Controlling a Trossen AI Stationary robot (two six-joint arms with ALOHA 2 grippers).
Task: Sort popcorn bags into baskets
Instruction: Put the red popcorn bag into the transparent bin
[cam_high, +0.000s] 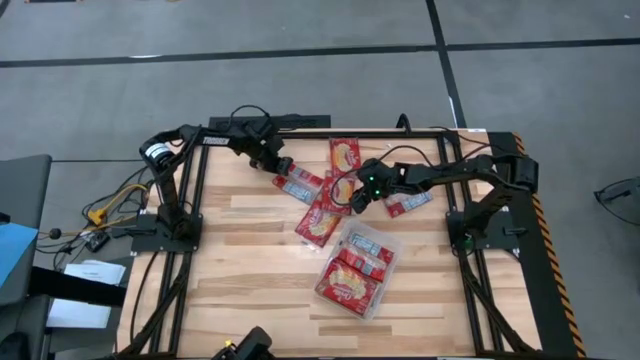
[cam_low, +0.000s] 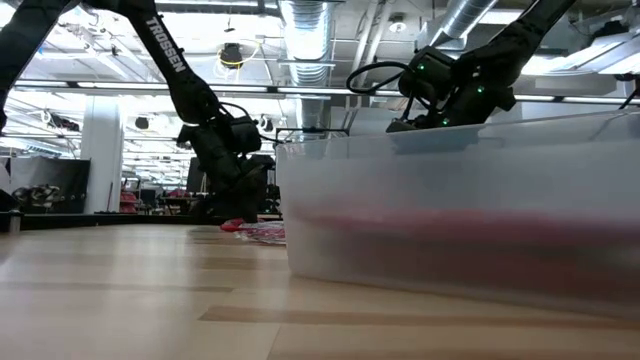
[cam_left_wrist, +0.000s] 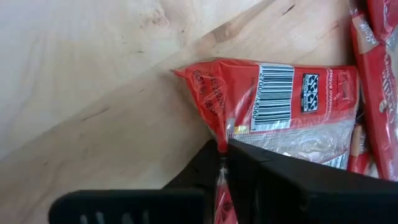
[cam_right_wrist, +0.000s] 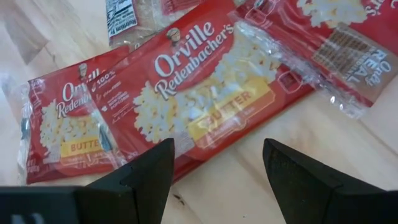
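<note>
Several red popcorn bags lie in a loose heap on the wooden table at its far middle. My left gripper (cam_high: 284, 166) is shut on the leftmost bag (cam_high: 300, 185), which lies barcode side up (cam_left_wrist: 280, 99). My right gripper (cam_right_wrist: 217, 168) hangs open just above a bag with its butter label up (cam_right_wrist: 205, 93), (cam_high: 340, 190), touching nothing. More bags lie around it (cam_high: 344, 153), (cam_high: 320, 222), (cam_high: 408, 203). The clear basket (cam_high: 388, 243) stands nearer the front with bags (cam_high: 350, 283) flat inside it. My left gripper pinches the bag's red end edge (cam_left_wrist: 219, 138) between its two fingers, and the wrapper stands up there in a thin ridge. The fingers come slanting down from the table's far left. The rest of the bag lies flat on the table.
The clear basket (cam_low: 450, 200) fills the right of the low view and hides the heap behind it. Black frame rails (cam_high: 200, 220) run along both sides of the table. Bare wood (cam_high: 250, 270) lies left of the basket and toward the front edge.
</note>
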